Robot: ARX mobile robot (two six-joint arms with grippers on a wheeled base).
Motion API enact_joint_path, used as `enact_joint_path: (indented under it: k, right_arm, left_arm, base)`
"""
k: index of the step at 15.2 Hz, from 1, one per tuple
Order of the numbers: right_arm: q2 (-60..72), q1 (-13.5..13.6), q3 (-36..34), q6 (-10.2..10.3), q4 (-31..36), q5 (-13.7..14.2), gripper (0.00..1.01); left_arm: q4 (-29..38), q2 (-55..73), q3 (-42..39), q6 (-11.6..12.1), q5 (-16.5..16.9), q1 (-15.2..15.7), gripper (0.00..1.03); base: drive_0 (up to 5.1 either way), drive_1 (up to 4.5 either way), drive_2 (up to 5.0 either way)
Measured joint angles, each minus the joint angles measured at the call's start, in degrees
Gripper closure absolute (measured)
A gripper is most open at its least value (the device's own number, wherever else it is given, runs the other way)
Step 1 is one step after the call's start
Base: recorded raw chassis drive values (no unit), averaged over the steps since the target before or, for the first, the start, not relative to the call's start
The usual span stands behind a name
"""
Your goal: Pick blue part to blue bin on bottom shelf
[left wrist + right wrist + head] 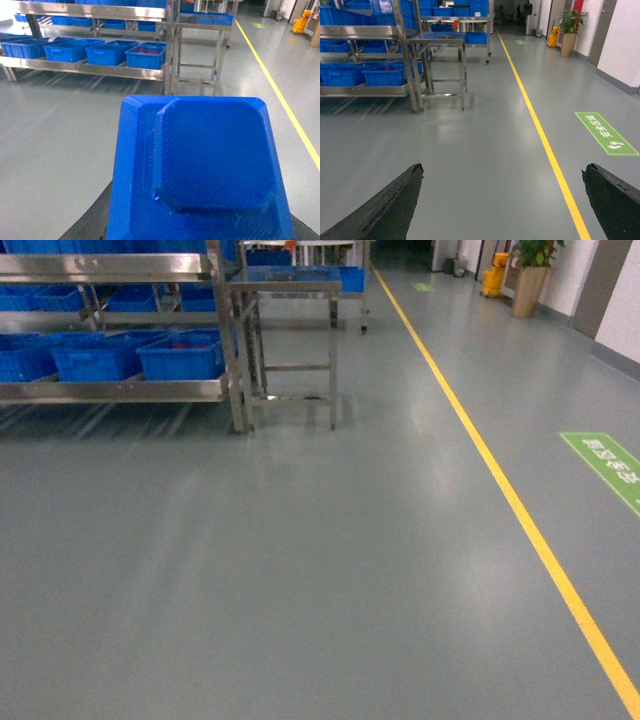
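The blue part [210, 155] fills the left wrist view, a bright blue plastic piece with a raised octagonal face. My left gripper [200, 222] is shut on it; only a dark finger [92, 220] shows beside it. Far ahead on the left, the steel rack's bottom shelf [110, 390] carries several blue bins [180, 355]. The same shelf [100, 70] and its bins [145, 55] show in the left wrist view, the nearest bin holding red pieces. My right gripper [502, 200] hangs open over bare floor with nothing between its fingers [390, 210]. Neither gripper appears in the head view.
A small steel table [290, 285] with a blue tray stands right of the rack. A yellow floor line [520, 520] runs down the right side, with a green floor sign [610, 465] beyond it. A potted plant [530, 275] and yellow mop bucket [495, 275] stand far back.
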Motion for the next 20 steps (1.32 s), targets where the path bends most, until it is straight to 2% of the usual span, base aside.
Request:
enact_joint_path:
  k: [20]
  right_arm:
    - [0.0, 0.0, 0.0, 0.0, 0.2, 0.0, 0.03]
  left_arm:
    - [0.2, 0.0, 0.0, 0.0, 0.0, 0.0, 0.59]
  base:
    - [0.0, 4.18, -4.3]
